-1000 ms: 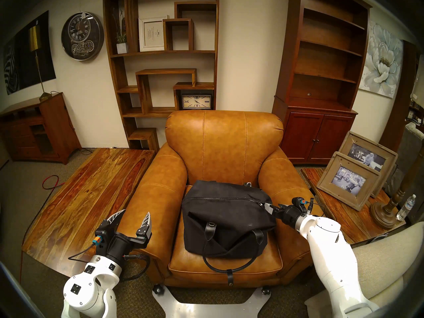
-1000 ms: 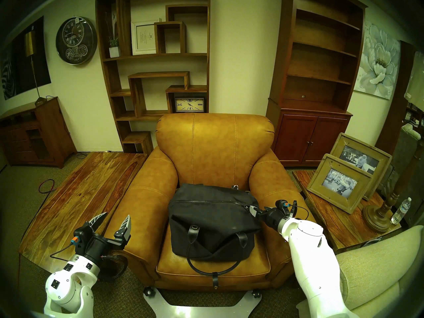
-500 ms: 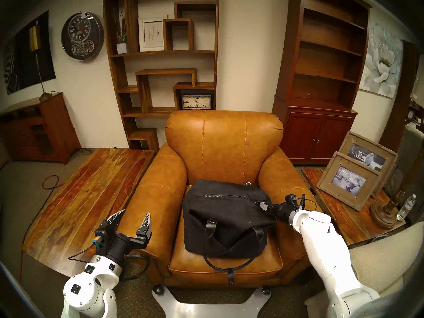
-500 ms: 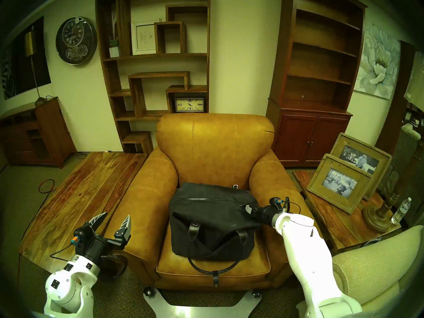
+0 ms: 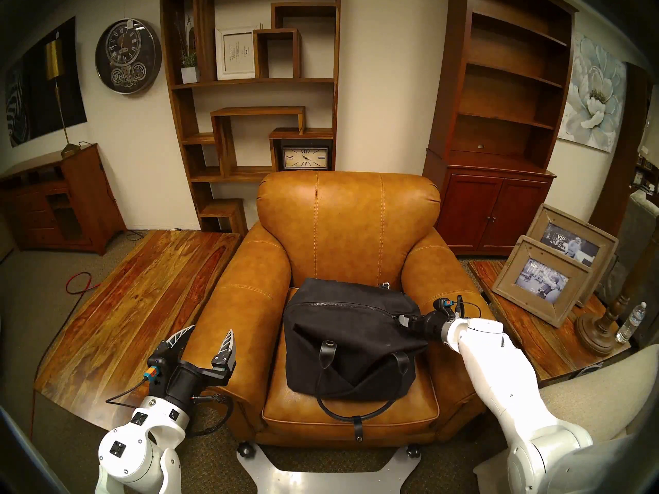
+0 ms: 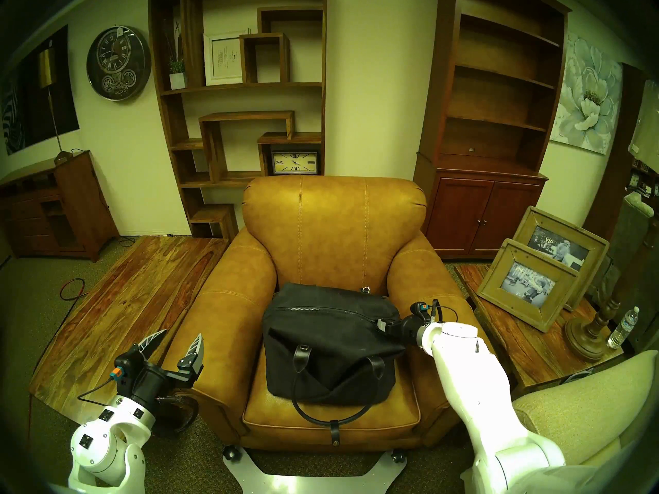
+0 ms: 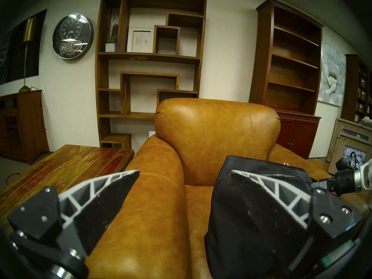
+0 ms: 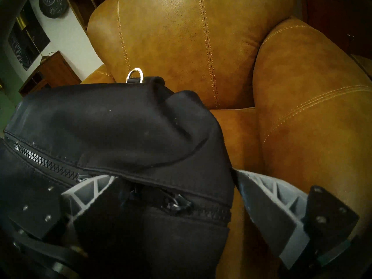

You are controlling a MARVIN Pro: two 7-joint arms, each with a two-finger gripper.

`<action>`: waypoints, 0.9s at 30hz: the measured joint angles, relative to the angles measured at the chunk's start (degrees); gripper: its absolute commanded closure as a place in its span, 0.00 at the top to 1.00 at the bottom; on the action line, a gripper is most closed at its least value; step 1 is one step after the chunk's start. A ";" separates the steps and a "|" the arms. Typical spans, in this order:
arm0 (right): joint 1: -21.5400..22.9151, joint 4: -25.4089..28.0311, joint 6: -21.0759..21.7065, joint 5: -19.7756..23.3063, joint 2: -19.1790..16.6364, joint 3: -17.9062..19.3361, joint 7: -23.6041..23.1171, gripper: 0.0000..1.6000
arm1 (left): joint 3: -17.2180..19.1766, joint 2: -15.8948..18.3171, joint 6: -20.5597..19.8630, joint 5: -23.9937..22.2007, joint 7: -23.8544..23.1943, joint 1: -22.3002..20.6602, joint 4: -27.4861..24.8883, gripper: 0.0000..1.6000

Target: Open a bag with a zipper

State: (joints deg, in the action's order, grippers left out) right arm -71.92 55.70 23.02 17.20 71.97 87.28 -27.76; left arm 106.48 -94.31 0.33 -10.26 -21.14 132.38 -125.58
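The black bag (image 5: 349,340) sits on the seat of a tan leather armchair (image 5: 349,226); it also shows in the right head view (image 6: 328,343). Its zipper (image 5: 342,305) runs closed along the top. My right gripper (image 5: 401,318) is open at the bag's right end. In the right wrist view its fingers (image 8: 90,192) straddle the bag's end fabric (image 8: 120,121), with the dark pull tab (image 8: 177,205) between them and the zipper teeth (image 8: 46,161) to the left. My left gripper (image 5: 212,328) is open and empty over the chair's left armrest, apart from the bag (image 7: 247,164).
The bag's looped handle (image 5: 356,416) hangs over the seat's front edge. A low wooden table (image 5: 135,297) stands left of the chair. A side table at the right holds picture frames (image 5: 542,279), a lamp base and a water bottle (image 5: 631,322). A beige cushion (image 5: 588,404) lies under my right arm.
My right gripper has moved left and a little away from me onto the bag's right end, its arm swinging in over the armrest. The left arm has not moved.
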 measured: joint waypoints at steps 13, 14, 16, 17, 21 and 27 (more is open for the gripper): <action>-2.19 3.85 -0.09 -0.35 -0.84 0.97 -1.89 0.27 | 0.01 -0.06 -0.01 0.04 0.00 0.00 -0.02 1.00; -2.53 4.23 -0.06 -0.27 -0.85 1.16 -1.93 0.27 | 0.01 -0.06 -0.01 0.04 0.00 0.00 -0.02 1.00; -3.11 4.88 -0.02 -0.14 -0.86 1.49 -1.96 0.27 | 0.01 -0.07 -0.01 0.04 0.00 0.00 -0.02 1.00; -3.29 5.09 0.00 -0.10 -0.86 1.60 -1.96 0.29 | 0.01 -0.07 -0.01 0.04 -0.01 0.00 -0.02 1.00; -4.56 6.34 -0.12 0.51 -0.75 2.63 -1.82 0.31 | 0.02 -0.09 -0.01 0.05 -0.01 0.01 -0.03 1.00; -6.90 7.37 -1.71 2.65 0.07 5.43 -1.71 0.40 | 0.03 -0.11 -0.01 0.05 -0.02 0.01 -0.03 1.00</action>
State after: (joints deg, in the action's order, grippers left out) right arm -78.82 63.06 21.32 19.85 72.03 92.70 -29.47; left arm 106.51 -94.42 0.32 -10.21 -21.16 132.39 -125.61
